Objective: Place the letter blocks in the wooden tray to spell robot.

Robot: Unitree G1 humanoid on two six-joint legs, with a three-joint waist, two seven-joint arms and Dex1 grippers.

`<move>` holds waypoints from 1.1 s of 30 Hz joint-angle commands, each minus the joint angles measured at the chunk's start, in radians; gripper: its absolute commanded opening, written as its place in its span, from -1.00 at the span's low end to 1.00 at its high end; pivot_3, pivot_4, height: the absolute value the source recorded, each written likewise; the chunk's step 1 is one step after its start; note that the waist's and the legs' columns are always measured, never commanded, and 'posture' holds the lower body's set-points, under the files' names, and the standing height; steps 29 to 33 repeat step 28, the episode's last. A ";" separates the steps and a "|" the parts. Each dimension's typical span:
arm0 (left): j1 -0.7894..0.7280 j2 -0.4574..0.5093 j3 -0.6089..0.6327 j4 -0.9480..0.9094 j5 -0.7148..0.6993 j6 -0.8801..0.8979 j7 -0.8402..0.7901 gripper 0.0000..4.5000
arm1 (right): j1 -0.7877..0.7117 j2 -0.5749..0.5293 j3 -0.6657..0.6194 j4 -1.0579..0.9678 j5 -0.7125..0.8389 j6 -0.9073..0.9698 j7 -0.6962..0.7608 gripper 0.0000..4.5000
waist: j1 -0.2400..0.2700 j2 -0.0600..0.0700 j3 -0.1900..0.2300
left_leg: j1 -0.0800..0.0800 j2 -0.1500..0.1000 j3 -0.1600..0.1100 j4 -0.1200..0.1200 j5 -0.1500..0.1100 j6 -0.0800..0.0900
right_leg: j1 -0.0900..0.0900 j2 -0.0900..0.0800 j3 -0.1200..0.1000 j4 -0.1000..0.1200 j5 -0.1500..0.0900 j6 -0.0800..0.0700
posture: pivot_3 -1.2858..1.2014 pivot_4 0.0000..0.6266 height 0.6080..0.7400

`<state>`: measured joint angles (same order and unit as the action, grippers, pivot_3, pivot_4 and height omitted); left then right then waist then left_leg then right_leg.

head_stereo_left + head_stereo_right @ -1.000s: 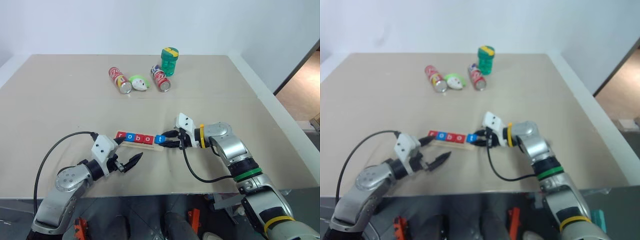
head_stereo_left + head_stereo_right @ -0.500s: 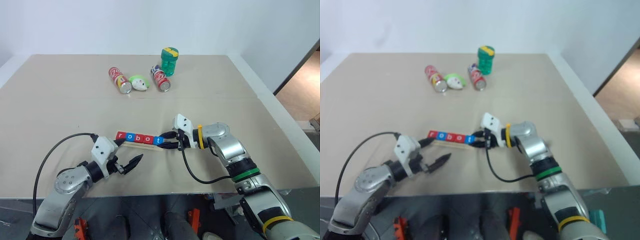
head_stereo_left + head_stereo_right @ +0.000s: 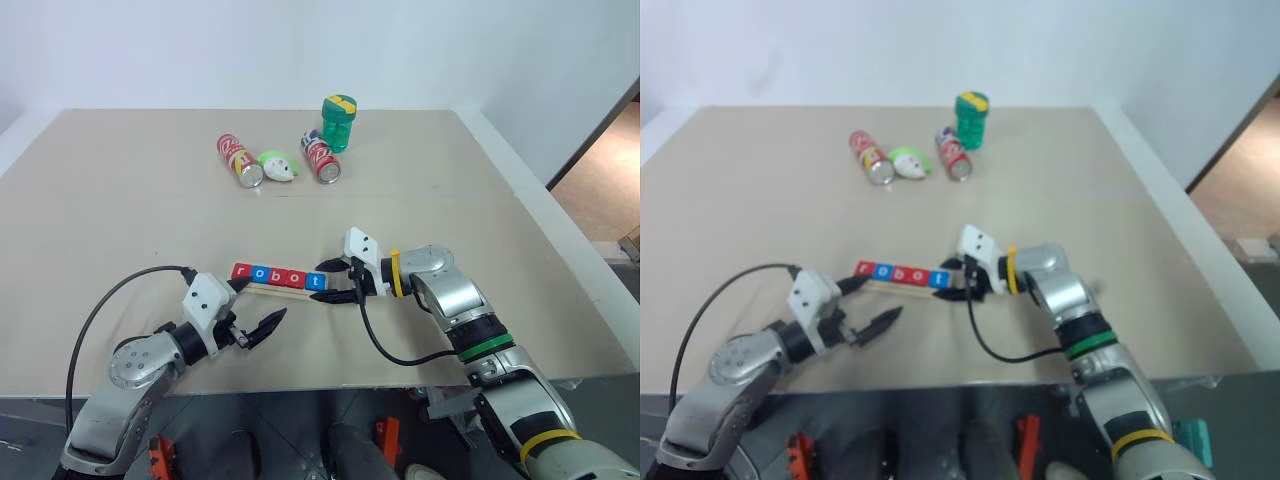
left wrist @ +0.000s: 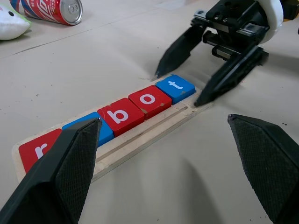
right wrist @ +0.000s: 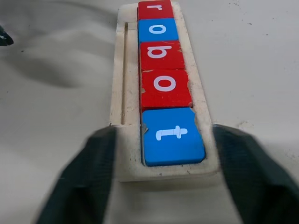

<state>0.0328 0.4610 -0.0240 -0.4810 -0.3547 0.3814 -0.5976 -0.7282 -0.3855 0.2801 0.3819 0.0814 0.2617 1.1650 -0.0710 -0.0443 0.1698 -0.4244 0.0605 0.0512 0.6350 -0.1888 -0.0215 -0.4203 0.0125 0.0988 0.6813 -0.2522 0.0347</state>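
The wooden tray (image 3: 272,290) lies near the table's front, holding five letter blocks in a row: red r (image 5: 155,8), blue o (image 5: 159,29), red b (image 5: 161,53), red o (image 5: 165,87) and blue t (image 5: 173,135). They read robot. My right gripper (image 3: 321,283) is open at the tray's right end, with one finger on either side of the t block (image 3: 316,282) and apart from it. Just in front of the tray's left half, my left gripper (image 3: 259,303) stands open with nothing in it.
Two red soda cans (image 3: 239,160) (image 3: 322,157) lie at the back of the table with a white and green toy (image 3: 279,166) between them. A green bottle (image 3: 339,123) stands behind them. The table's front edge runs close below both arms.
My right gripper pushed the blue t block left into the tray's end and then opened, letting it go. The left arm has stayed still.
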 commanded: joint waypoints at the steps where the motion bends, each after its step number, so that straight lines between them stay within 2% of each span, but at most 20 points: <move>1: -0.001 0.015 0.008 -0.023 -0.001 -0.002 -0.006 1.00 | -0.031 0.001 -0.037 -0.057 0.030 0.015 -0.018 0.98 | 0.000 0.000 0.000 | 0.000 0.000 0.000 0.000 0.000 0.000 | 0.000 0.000 0.000 0.000 0.000 0.000 | 0.03 -0.52 0.98; 3: -0.002 0.019 0.009 -0.023 0.001 -0.005 -0.008 1.00 | -0.031 0.000 -0.050 -0.075 0.038 0.023 -0.032 0.98 | 0.000 0.000 0.000 | 0.000 0.000 0.000 0.000 0.000 0.000 | 0.000 0.000 0.000 0.000 0.000 0.000 | 0.03 -0.52 0.98; 8: 0.010 0.039 0.043 -0.047 -0.078 0.014 -0.057 1.00 | 0.014 0.014 -0.196 -0.229 0.130 0.183 -0.202 0.98 | 0.000 0.000 0.000 | -0.001 0.000 0.000 0.000 0.000 0.000 | -0.001 0.000 0.000 0.000 0.000 0.000 | 0.03 -0.52 0.98; 10: 0.025 0.053 0.058 -0.058 -0.114 0.034 -0.079 1.00 | 0.087 0.017 -0.224 -0.322 0.138 0.228 -0.273 0.74 | 0.000 0.000 0.000 | -0.001 0.000 0.000 0.000 0.000 0.000 | -0.001 0.000 0.000 0.000 0.000 0.000 | 0.03 -0.52 0.98; 11: 0.032 0.056 0.070 -0.060 -0.132 0.045 -0.085 1.00 | 0.143 0.024 -0.234 -0.379 0.137 0.242 -0.313 0.72 | 0.000 -0.001 0.000 | -0.001 0.000 0.000 0.000 0.000 0.000 | -0.001 0.000 0.000 0.000 0.000 0.000 | 0.03 -0.52 0.98; 12: 0.038 0.060 0.078 -0.063 -0.145 0.052 -0.088 1.00 | 0.183 0.029 -0.240 -0.424 0.138 0.257 -0.343 0.41 | 0.001 -0.002 -0.001 | -0.001 0.000 0.000 -0.001 0.000 0.000 | -0.001 0.000 0.000 0.000 -0.001 -0.001 | 0.03 -0.52 0.98; 13: 0.038 0.056 0.100 -0.057 -0.155 0.057 -0.073 1.00 | 0.234 0.037 -0.254 -0.475 0.143 0.287 -0.385 0.35 | 0.001 -0.002 -0.001 | -0.002 0.000 -0.001 -0.002 -0.001 -0.001 | -0.001 0.000 -0.001 0.000 -0.002 -0.001 | 0.03 -0.52 0.98; 15: 0.028 0.054 0.154 -0.029 -0.161 0.066 -0.034 1.00 | 0.305 0.043 -0.303 -0.534 0.152 0.325 -0.465 0.01 | 0.001 -0.001 -0.001 | -0.002 0.000 -0.001 -0.002 -0.001 -0.001 | -0.003 0.000 0.000 0.000 -0.005 0.002 | 0.03 -0.52 0.98; 16: 0.020 0.057 0.185 -0.007 -0.158 0.068 -0.014 1.00 | 0.327 0.043 -0.340 -0.548 0.180 0.347 -0.482 0.01 | 0.001 -0.001 -0.001 | -0.003 0.000 -0.001 -0.002 -0.001 -0.001 | -0.003 0.000 0.000 0.000 -0.004 0.003 | 0.03 -0.52 0.98; 17: 0.013 0.068 0.218 0.024 -0.155 0.064 -0.007 1.00 | 0.343 0.029 -0.372 -0.552 0.196 0.342 -0.487 0.16 | 0.002 -0.001 -0.001 | -0.003 0.000 -0.001 -0.002 -0.001 -0.001 | -0.003 0.000 0.000 0.000 -0.004 0.003 | 0.03 -0.52 0.98; 18: 0.008 0.082 0.246 0.053 -0.152 0.056 -0.007 1.00 | 0.357 0.008 -0.395 -0.552 0.207 0.331 -0.479 0.21 | 0.001 -0.001 -0.001 | -0.003 0.000 -0.001 -0.001 -0.001 -0.001 | -0.003 0.000 0.000 0.000 -0.003 0.003 | 0.03 -0.52 0.98; 20: -0.008 0.133 0.312 0.156 -0.135 0.035 -0.029 1.00 | 0.382 -0.084 -0.431 -0.546 0.233 0.311 -0.400 0.48 | 0.000 -0.001 -0.001 | -0.002 0.000 0.000 0.000 0.000 -0.001 | -0.003 0.000 0.001 0.000 -0.002 0.003 | 0.03 -0.52 0.98; 22: -0.019 0.178 0.341 0.233 -0.117 0.009 -0.056 1.00 | 0.394 -0.158 -0.444 -0.538 0.258 0.294 -0.333 0.87 | -0.001 -0.001 -0.001 | -0.001 -0.001 0.001 0.000 0.001 0.000 | -0.002 -0.001 0.000 0.000 -0.004 -0.001 | 0.03 -0.52 0.98; 23: -0.022 0.193 0.345 0.258 -0.107 -0.007 -0.067 1.00 | 0.397 -0.182 -0.446 -0.532 0.265 0.282 -0.312 0.98 | -0.002 -0.001 -0.001 | -0.001 -0.001 0.001 0.000 0.001 0.000 | -0.002 -0.001 0.000 0.000 -0.004 -0.001 | 0.03 -0.52 0.98; 27: -0.065 0.266 0.373 0.401 -0.058 -0.105 -0.124 1.00 | 0.396 -0.281 -0.462 -0.501 0.325 0.260 -0.179 0.99 | -0.004 -0.001 0.000 | 0.000 0.001 0.001 -0.001 0.001 0.000 | -0.002 0.000 0.000 0.000 -0.004 -0.002 | 0.03 -0.52 0.98; 33: -0.074 0.273 0.373 0.417 -0.047 -0.126 -0.131 1.00 | 0.397 -0.291 -0.458 -0.497 0.331 0.254 -0.164 0.99 | -0.004 -0.001 0.000 | 0.000 0.001 0.001 -0.001 0.001 0.000 | -0.002 0.000 0.000 0.000 -0.004 -0.002 | 0.03 -0.52 0.98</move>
